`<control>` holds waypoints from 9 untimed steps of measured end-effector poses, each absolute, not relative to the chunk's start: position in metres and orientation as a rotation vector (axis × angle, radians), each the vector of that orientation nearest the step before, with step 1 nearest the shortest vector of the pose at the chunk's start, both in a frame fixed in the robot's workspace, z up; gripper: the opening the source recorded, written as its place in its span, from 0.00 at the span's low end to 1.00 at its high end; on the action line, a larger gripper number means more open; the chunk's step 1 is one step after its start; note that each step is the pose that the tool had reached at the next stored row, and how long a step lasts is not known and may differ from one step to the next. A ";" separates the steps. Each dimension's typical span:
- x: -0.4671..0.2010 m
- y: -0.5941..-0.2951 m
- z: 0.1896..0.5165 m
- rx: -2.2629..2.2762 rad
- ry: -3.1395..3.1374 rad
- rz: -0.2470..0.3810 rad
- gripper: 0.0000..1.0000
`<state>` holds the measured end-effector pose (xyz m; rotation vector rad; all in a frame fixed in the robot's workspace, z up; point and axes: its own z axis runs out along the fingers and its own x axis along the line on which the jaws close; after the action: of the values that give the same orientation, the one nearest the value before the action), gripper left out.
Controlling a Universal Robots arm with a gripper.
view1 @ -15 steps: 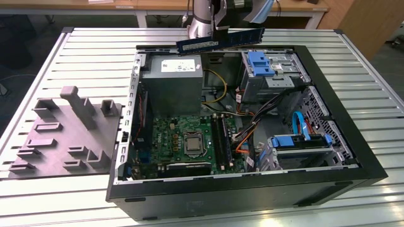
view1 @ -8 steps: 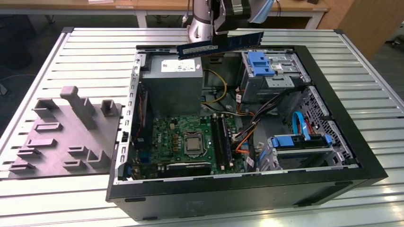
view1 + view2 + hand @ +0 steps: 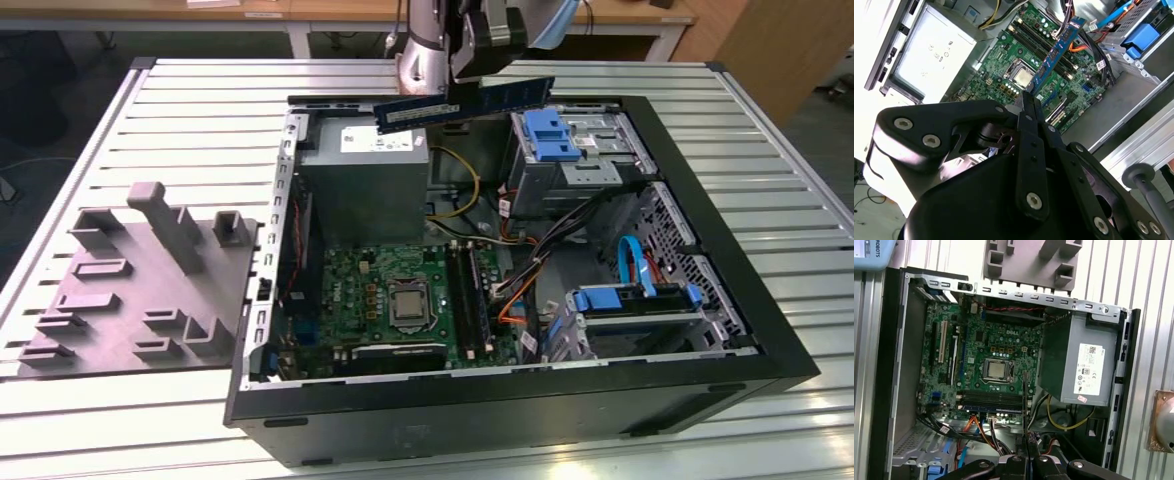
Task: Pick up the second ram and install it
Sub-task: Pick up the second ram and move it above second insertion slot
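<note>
The second ram (image 3: pixel 461 106), a thin dark-blue circuit-board stick with white labels, hangs tilted in the air over the back edge of the open computer case. My gripper (image 3: pixel 467 92) is shut on its upper edge near the middle. In the second wrist view the ram (image 3: pixel 1056 52) reaches out from my gripper (image 3: pixel 1030 100) toward the green motherboard (image 3: pixel 1004 75) below. In the first wrist view the ram (image 3: pixel 1025 405) shows edge-on as a thin dark line above my gripper (image 3: pixel 1027 452). The long memory slots (image 3: pixel 470 285) lie beside the processor socket (image 3: pixel 404 303), well below the stick.
The grey power supply (image 3: pixel 363 175) stands just under the held stick. Blue drive brackets (image 3: pixel 550 135) and loose cables (image 3: pixel 527 280) fill the case at the exterior view's right. A grey moulded fixture (image 3: pixel 134 290) sits on the slatted table (image 3: pixel 747 110) at the exterior view's left.
</note>
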<state>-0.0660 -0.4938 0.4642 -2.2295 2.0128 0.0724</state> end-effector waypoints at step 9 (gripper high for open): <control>-0.066 -0.494 0.453 -2.230 2.013 0.072 0.11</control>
<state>-0.0664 -0.4940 0.4532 -2.2296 2.0129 0.0723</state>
